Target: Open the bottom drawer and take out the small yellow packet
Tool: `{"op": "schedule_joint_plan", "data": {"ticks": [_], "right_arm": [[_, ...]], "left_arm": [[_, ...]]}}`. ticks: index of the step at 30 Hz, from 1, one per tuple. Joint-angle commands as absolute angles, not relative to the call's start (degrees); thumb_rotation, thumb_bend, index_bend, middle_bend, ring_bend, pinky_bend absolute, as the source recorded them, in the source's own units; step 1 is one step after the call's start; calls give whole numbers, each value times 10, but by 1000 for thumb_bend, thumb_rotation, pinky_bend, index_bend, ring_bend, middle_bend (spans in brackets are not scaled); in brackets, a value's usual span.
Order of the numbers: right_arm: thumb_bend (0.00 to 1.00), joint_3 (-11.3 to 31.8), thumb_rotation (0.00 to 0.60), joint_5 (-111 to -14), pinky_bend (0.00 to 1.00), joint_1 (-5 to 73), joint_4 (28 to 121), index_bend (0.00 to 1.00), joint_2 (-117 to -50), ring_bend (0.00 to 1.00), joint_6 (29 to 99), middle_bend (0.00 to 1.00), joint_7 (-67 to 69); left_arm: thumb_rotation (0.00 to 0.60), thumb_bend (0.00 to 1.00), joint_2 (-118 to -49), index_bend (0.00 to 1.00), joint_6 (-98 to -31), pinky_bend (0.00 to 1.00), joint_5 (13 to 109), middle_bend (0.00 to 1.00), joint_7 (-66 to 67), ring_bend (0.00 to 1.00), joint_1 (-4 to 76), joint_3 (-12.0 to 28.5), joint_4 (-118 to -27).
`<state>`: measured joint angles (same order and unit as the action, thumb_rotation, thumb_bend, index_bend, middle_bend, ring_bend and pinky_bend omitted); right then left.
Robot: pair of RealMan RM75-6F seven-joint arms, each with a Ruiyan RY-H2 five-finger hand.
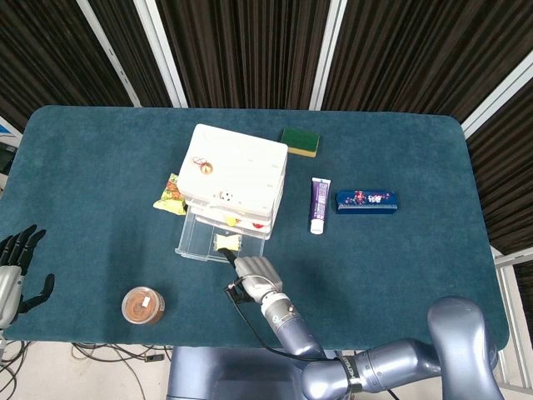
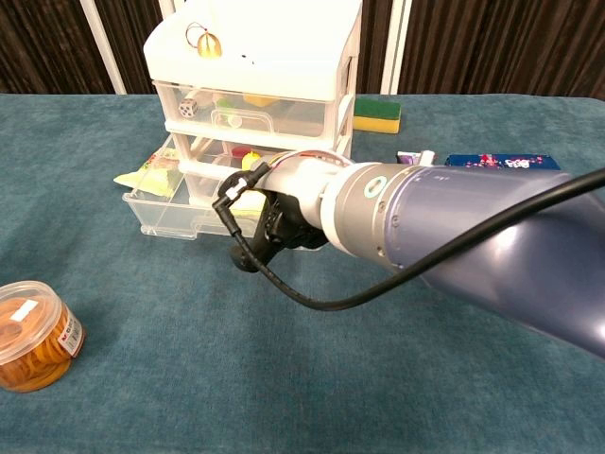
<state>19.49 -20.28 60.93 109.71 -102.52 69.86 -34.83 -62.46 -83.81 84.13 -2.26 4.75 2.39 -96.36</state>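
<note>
Dark curtains hang behind a worktop (image 1: 100, 167) covered in blue-green cloth.

Closest to the robot, at the left edge, the left hand (image 1: 15, 271) hovers over the worktop with its fingers spread and nothing in it. Near it sits a round tub (image 1: 142, 305) with a clear lid and something orange inside.

Next comes the right hand (image 1: 252, 272), on the end of a big grey arm. It is right at the front edge of the bottom drawer (image 1: 200, 242). Its dark fingers (image 2: 284, 232) curl toward the drawer front, but the arm hides them, so I cannot tell if they hold anything.

That drawer is pulled out from the white drawer box (image 1: 233, 175). The small yellow packet (image 1: 226, 242) lies inside it, just past the right hand.

A yellow and green snack bag (image 1: 170, 196) lies on the cloth at the left side of the drawer box. To the right lie a purple tube (image 1: 319, 204) and a blue box (image 1: 366, 202), side by side but apart.

Farthest back is a green and yellow sponge (image 1: 300, 142).
</note>
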Motion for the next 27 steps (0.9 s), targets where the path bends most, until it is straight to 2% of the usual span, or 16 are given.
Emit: {"op": "schedule_joint_plan", "data": {"ticks": [1, 9, 14, 17, 21, 27], "right_arm": [[558, 196, 600, -205, 1000, 606, 1105, 95, -1020, 977, 704, 965, -348], [537, 210, 600, -215, 1000, 602, 1142, 141, -992, 977, 718, 965, -354], [403, 222, 600, -224, 1000, 611, 1160, 158, -977, 982, 747, 969, -380], [346, 238, 600, -216, 1000, 622, 1164, 206, -968, 999, 752, 994, -396], [292, 258, 600, -184, 1000, 650, 1146, 261, -954, 1000, 742, 1000, -434], [246, 261, 600, -170, 1000, 685, 1112, 313, -957, 1000, 743, 1000, -477]], "left_arm": [[600, 438, -625, 68, -838, 0, 841, 19, -22, 0, 47, 24, -964], [600, 439, -624, 67, -838, 0, 840, 19, -24, 0, 47, 24, -964], [600, 439, -625, 67, -838, 0, 840, 19, -25, 0, 48, 25, -964], [600, 439, -625, 67, -838, 0, 841, 19, -26, 0, 48, 25, -964], [600, 438, -625, 68, -836, 0, 841, 19, -29, 0, 49, 24, -965], [600, 439, -624, 68, -830, 0, 838, 19, -32, 0, 50, 24, -966]]}}
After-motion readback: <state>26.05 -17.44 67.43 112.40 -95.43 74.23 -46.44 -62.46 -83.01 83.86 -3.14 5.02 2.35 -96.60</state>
